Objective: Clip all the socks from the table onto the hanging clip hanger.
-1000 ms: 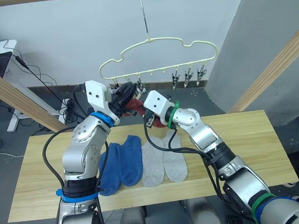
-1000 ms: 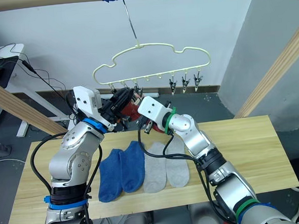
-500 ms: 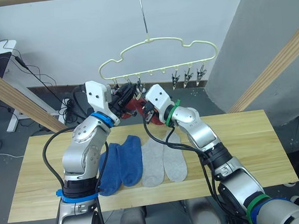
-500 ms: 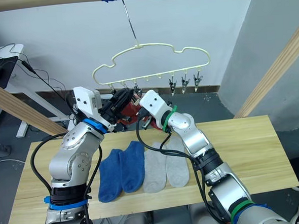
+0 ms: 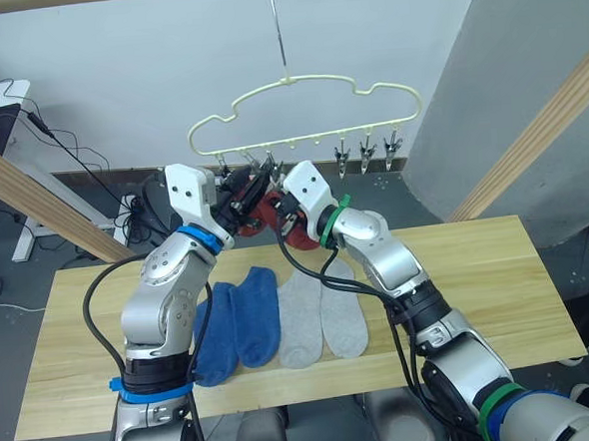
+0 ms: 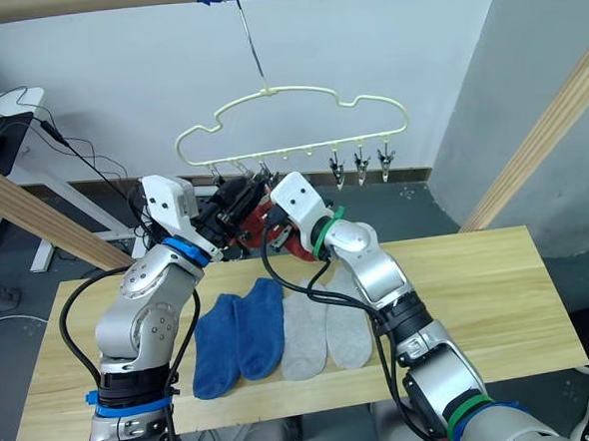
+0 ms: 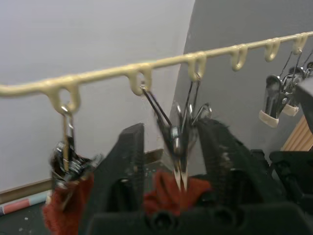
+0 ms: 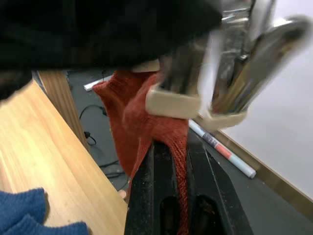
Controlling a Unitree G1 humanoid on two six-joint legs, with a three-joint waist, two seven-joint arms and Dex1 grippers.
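Right wrist view has the right hand (image 8: 178, 161) pinching a rust red sock (image 8: 146, 122) under a clip (image 8: 173, 100); the left hand (image 7: 168, 161) straddles that clip, apparently open. Releasing early drops it.

Both grippers and red sock (image 5: 274, 214) crowding clip hanger's (image 5: 303, 110) left clips, right clips (image 5: 368, 149) unobstructed, table (image 5: 478, 279) far right bare

Even, bright light — wrist views blurred.
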